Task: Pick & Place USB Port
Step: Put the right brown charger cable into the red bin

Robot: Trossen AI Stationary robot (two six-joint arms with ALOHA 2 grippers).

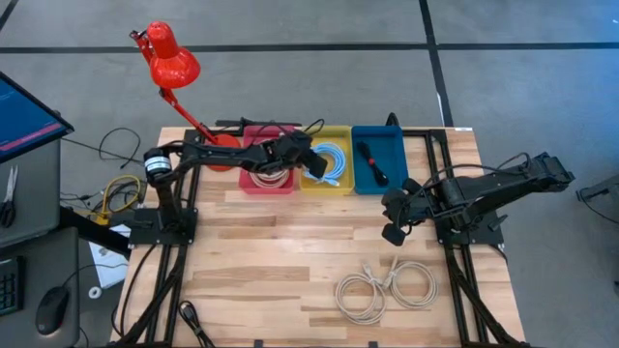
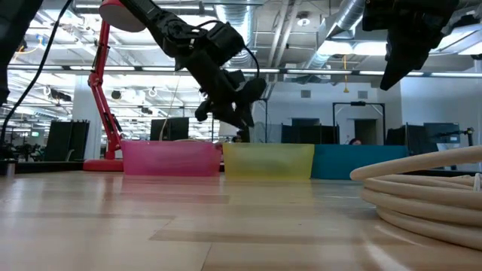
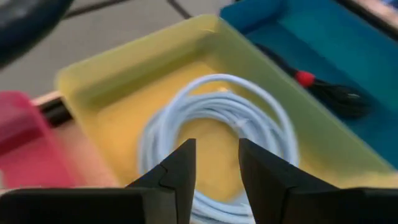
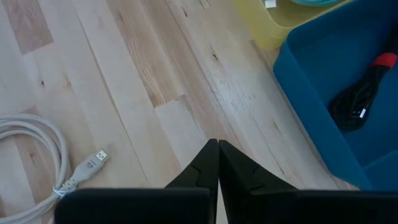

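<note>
The left gripper (image 1: 319,164) is hanging over the yellow bin (image 1: 325,182), its jaws standing apart with nothing between them, and the blue cable (image 3: 217,124) is lying coiled inside that bin beneath the fingers (image 3: 180,171). The step looks like a release: best to lift straight up, jaws apart, so no loop snags. The right gripper (image 1: 394,233) is waiting above bare table near the blue bin (image 1: 379,184), jaws pressed together and empty. A white cable (image 1: 385,288) is lying on the table nearer the front, seemingly the next pick.
</note>
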